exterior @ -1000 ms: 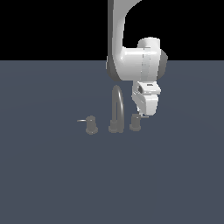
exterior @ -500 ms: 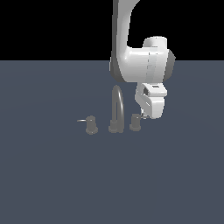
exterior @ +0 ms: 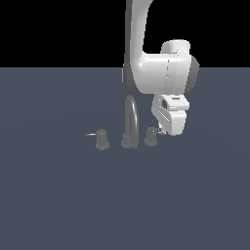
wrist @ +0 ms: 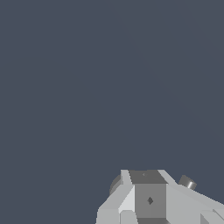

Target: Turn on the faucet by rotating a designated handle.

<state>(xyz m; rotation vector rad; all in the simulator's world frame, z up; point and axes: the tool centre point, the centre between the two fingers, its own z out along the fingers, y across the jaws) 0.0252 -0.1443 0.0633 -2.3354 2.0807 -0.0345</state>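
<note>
At three o'clock of the gooseneck spout [exterior: 130, 119] on the tabletop [exterior: 58, 195], we hold the tool [exterior: 171, 131], spread or pressed we cannot tell, beside the handle [exterior: 151, 136], judging we must next nudge its lever round.

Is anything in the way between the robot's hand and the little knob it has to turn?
Nothing visible is. In the exterior view the gripper sits right beside the handle, on its right, with no object between them. The spout and the twin knob stand on the handle's other side.
</note>
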